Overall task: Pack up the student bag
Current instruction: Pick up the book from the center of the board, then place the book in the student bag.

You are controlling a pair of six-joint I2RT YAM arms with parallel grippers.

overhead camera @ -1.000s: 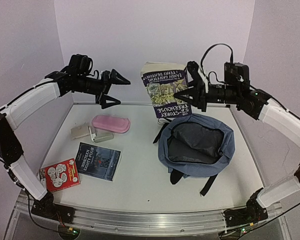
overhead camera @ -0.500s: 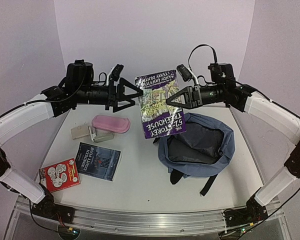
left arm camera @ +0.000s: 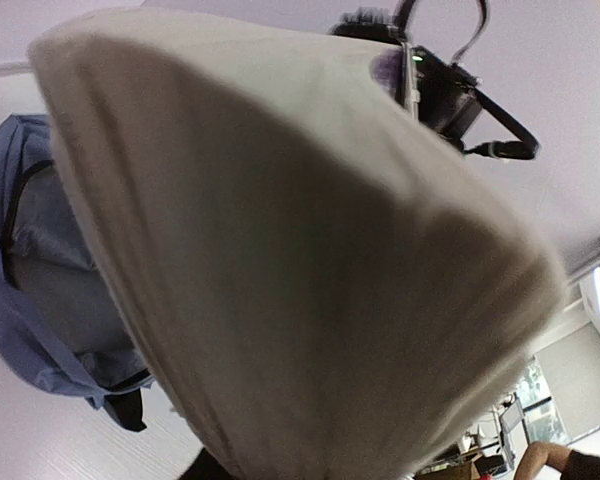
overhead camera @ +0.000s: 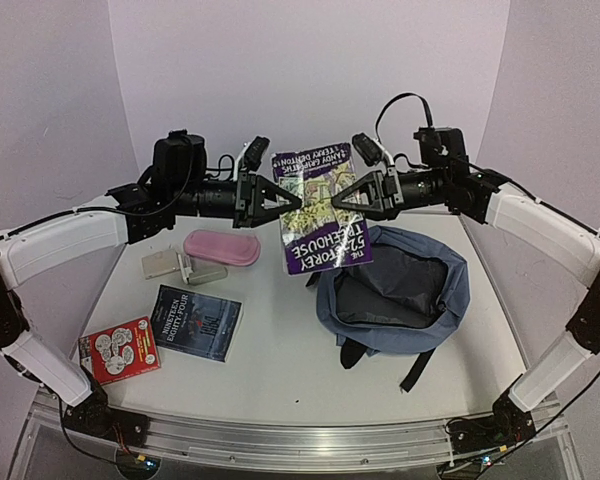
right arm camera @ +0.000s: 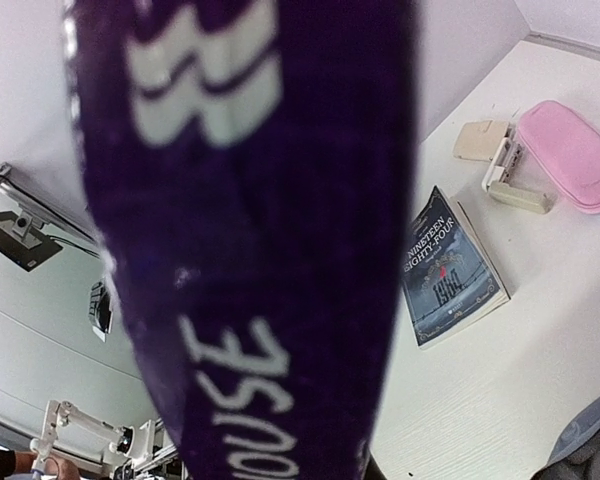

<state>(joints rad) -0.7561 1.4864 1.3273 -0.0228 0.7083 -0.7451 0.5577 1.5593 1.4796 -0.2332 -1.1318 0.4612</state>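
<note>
A purple paperback hangs upright in the air above the table's back, over the left rim of the student bag. The bag lies open, its dark inside facing up. My left gripper is shut on the paperback's left edge. My right gripper straddles its right edge, and whether those jaws still pinch does not show. The paperback's cream page edge fills the left wrist view, with the bag behind it. Its purple spine fills the right wrist view.
On the table's left lie a pink pencil case, a beige box, a grey oblong, a dark Nineteen Eighty-Four book and a red book at the front corner. Black bag straps trail toward the front.
The right arm carried the purple paperback left and forward from the back wall. The left arm reached in, and its wide-open jaws have shut on the paperback's left edge.
</note>
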